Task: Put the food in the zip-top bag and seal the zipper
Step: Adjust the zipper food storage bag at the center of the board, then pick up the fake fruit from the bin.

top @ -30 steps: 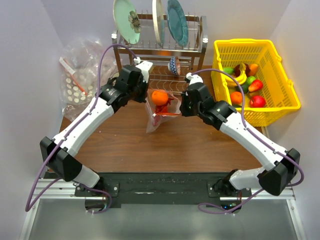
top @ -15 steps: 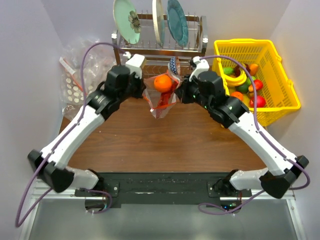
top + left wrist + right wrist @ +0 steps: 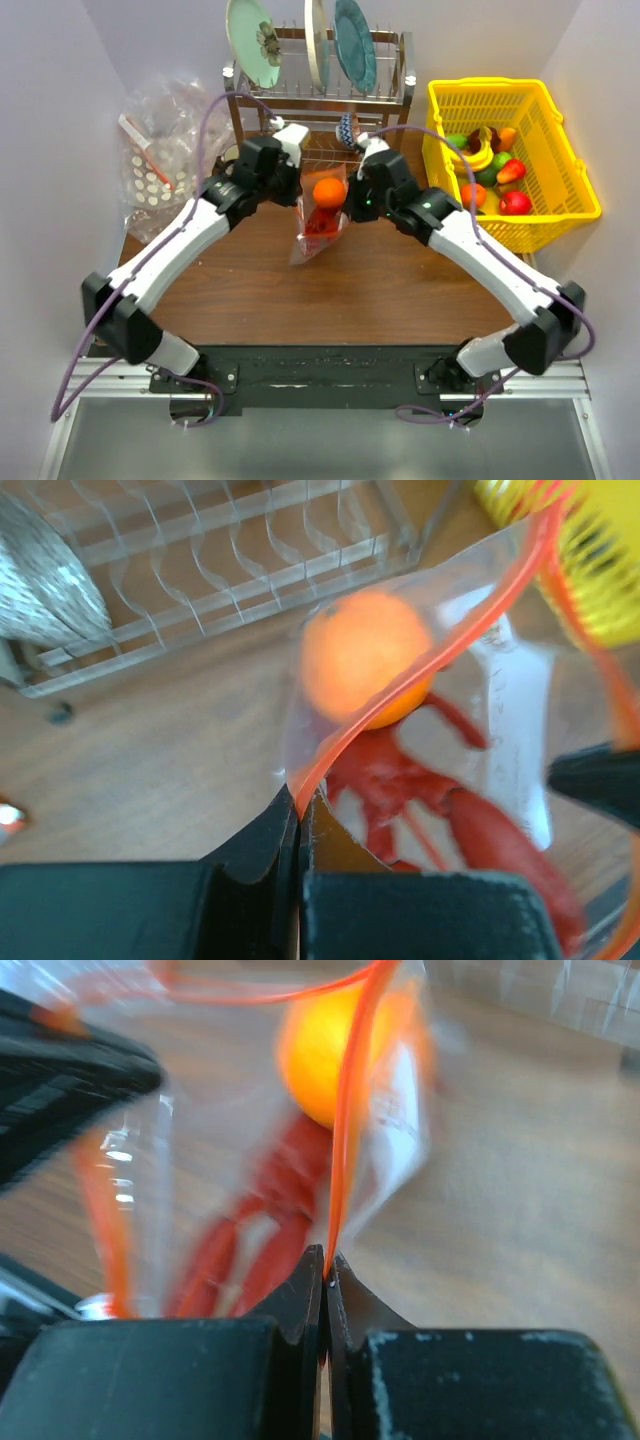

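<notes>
Zip-top bag, a small clear plastic pouch with a red top strip, hangs between my two grippers over the brown wooden surface, in front of the metal dish rack. I can't tell if its bottom touches down.

- Inside: round orange toy fruit on top, glossy red plastic lobster below. I see no green fruit in there.
- Step: loading looks done for those two; sealing not started, mouth gapes.
- Left gripper is pinched tight on one end of the red zipper; right gripper is pinched on the other end.
- Next, my read: open the right gripper to let go of the strip, then press along it.
- Pose: both arms reach forward and inward, wrists facing each other.
</notes>
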{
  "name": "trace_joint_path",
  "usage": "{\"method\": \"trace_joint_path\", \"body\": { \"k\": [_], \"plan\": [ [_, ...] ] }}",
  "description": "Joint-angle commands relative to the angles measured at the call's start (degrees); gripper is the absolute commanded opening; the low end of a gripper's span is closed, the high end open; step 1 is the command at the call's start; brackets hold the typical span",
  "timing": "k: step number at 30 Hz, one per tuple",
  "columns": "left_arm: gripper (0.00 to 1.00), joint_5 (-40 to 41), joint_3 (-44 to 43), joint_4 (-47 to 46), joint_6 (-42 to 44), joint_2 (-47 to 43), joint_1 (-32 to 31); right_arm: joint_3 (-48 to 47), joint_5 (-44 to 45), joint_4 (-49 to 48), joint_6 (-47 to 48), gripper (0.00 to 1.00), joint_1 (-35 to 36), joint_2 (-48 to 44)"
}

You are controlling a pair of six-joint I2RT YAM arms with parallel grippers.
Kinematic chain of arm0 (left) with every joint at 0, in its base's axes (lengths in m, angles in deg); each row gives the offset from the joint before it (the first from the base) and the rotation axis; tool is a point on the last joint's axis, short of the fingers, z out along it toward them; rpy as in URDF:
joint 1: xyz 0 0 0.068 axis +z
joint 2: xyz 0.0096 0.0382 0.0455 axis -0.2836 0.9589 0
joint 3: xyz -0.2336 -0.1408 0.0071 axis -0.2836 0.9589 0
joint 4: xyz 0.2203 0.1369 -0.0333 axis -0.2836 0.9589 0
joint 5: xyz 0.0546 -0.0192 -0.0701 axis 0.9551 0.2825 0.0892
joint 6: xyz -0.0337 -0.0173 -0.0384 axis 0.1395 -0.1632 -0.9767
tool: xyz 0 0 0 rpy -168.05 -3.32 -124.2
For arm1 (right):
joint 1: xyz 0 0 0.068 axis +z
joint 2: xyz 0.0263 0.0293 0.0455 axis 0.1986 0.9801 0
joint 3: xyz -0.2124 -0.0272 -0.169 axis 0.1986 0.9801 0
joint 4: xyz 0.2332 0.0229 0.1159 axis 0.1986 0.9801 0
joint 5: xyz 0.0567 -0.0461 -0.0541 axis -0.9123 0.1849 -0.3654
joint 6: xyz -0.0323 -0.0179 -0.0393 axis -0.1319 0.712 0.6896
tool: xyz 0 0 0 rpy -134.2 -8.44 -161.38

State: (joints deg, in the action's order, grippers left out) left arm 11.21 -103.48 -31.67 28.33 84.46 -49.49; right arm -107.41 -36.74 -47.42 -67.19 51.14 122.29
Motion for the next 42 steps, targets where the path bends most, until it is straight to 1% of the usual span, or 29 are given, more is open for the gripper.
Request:
{"method": "trace_joint_path", "body": {
  "k": [1,2,4,5,6,7,9,11,13,14,17,18,20,25,26,27,30,31,33,34,37,38,42],
  "plan": [
    [0.0,3.6,2.2,-9.4,0.4,-11.6,0.3,-0.7,-0.6,-7.7,1.0,0.0,-0.2,-11.2],
    [0.0,3.3,7.3,-12.6,-0.2,-12.5,0.3,3.7,-0.8,-9.0,0.1,0.0,-0.1,-12.0],
    [0.0,1.3,10.5,-13.2,-1.2,-12.4,0.3,7.1,0.0,-8.7,-0.9,0.0,-0.1,-12.4],
    [0.0,0.4,11.7,-11.9,-1.3,-11.5,0.3,9.2,0.0,-7.8,-1.6,0.0,-0.2,-11.8],
    [0.0,0.3,11.6,-10.8,-1.1,-9.3,0.3,9.9,-0.2,-6.7,-1.7,0.0,-0.2,-10.9],
    [0.0,-1.5,11.3,-9.7,-0.8,-8.1,0.3,10.4,-0.6,-5.3,-2.0,0.0,-0.1,-9.4],
    [0.0,-1.8,9.3,-6.6,0.0,-5.8,0.3,12.2,-1.8,-5.0,-2.3,0.0,-0.1,-8.5],
    [0.0,-1.9,7.8,-6.1,0.4,-5.6,0.3,13.0,-1.9,-5.5,-2.5,0.0,-0.1,-9.0],
    [0.0,-2.4,7.5,-7.3,1.0,-6.4,0.4,12.7,-1.4,-5.6,-2.4,0.05,-0.2,-10.2],
    [0.0,-2.4,7.0,-7.5,1.1,-6.6,0.3,11.9,-0.7,-5.5,-2.1,0.11,-0.1,-10.7],
    [0.0,-2.1,5.9,-7.4,1.6,-6.7,0.3,10.0,-0.4,-4.5,-1.4,0.35,-0.2,-11.1],
    [0.0,-2.0,5.6,-7.3,1.8,-6.5,0.3,9.5,-0.4,-4.1,-1.1,0.48,-0.1,-11.1],
    [0.0,-1.7,5.5,-7.0,2.0,-6.5,0.3,7.6,1.0,-2.1,-0.1,0.52,-0.1,-11.5],
    [0.0,-1.1,5.9,-7.3,2.3,-7.2,0.3,1.7,6.8,4.4,2.3,0.54,-0.2,-13.1],
    [0.0,-0.9,6.0,-7.4,2.3,-7.3,0.4,-1.1,8.2,5.5,3.2,0.54,-0.3,-13.3],
    [0.0,-0.9,6.1,-7.4,2.4,-7.5,0.3,-2.5,11.7,6.7,3.6,0.53,-0.3,-13.6],
    [0.0,-0.9,6.8,-8.1,2.5,-8.1,0.3,-7.7,18.3,11.7,5.0,0.52,-1.5,-13.4],
    [0.0,-0.9,7.3,-8.7,2.6,-8.3,0.3,-8.5,21.3,13.1,5.3,0.52,-3.4,-13.5],
    [0.0,-0.9,7.9,-9.5,2.7,-9.0,0.3,-10.5,21.7,13.9,5.9,0.5,-7.1,-13.8],
    [0.0,-0.9,8.6,-10.1,2.7,-9.2,0.3,-10.9,21.3,14.0,5.9,0.5,-11.5,-14.3],
    [0.0,-0.9,10.3,-11.6,3.0,-9.7,0.3,-12.9,23.4,14.1,5.7,0.47,-17.8,-14.9],
    [0.0,-0.9,10.9,-11.9,3.0,-10.1,0.3,-12.9,25.8,13.6,5.9,0.47,-18.8,-15.1],
    [0.0,-2.1,13.5,-14.3,2.6,-10.8,0.4,-13.0,28.7,11.4,6.7,0.46,-25.0,-13.0]
  ]
}}
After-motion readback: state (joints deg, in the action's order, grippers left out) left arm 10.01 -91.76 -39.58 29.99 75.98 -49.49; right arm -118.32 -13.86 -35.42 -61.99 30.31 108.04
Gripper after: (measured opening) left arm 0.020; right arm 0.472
